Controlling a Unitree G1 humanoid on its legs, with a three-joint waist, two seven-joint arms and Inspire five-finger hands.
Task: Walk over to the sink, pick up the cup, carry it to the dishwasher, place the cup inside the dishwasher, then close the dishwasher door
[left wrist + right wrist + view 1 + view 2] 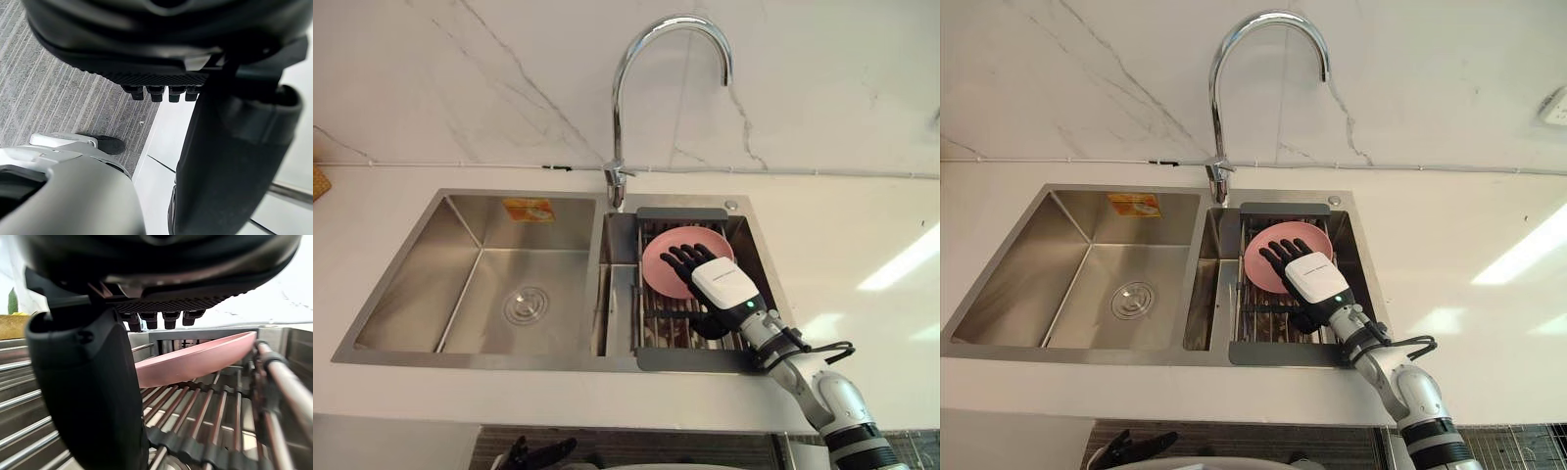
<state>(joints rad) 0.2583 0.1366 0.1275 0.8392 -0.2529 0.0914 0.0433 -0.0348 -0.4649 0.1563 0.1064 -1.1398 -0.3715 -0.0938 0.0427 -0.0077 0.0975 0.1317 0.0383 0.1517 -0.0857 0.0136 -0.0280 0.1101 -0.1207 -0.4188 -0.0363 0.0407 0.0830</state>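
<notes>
A steel sink (460,361) with two basins is set into the pale tabletop (862,323), below a marbled wall (460,78). The wide left basin has a round drain (526,305) in its floor and an orange sticker (529,209) on its back wall.

Low in the head views, below the front edge of the tabletop, the left hand (543,454) hangs with its dark fingers loosely spread and nothing in them. Its own wrist view shows the fingertips in a relaxed row over striped grey floor.

A tall curved chrome faucet (636,59) rises from behind the divider between the basins, its spout arching over toward the right.

The narrower right basin holds a dark-framed drying rack (695,359) with metal bars. On those bars lies the only dish in sight, a shallow pink dish (661,264) rather than a cup. In the right wrist view it sits tilted, one edge raised toward the rack's far end.

The right hand (724,284) reaches in from the lower right and hovers right over the near side of the dish. Its fingers (683,258) are stretched out straight above the pink surface and its thumb (88,396) drops down beside the rack bars. It grips nothing, and I cannot tell whether the fingertips touch the dish.
</notes>
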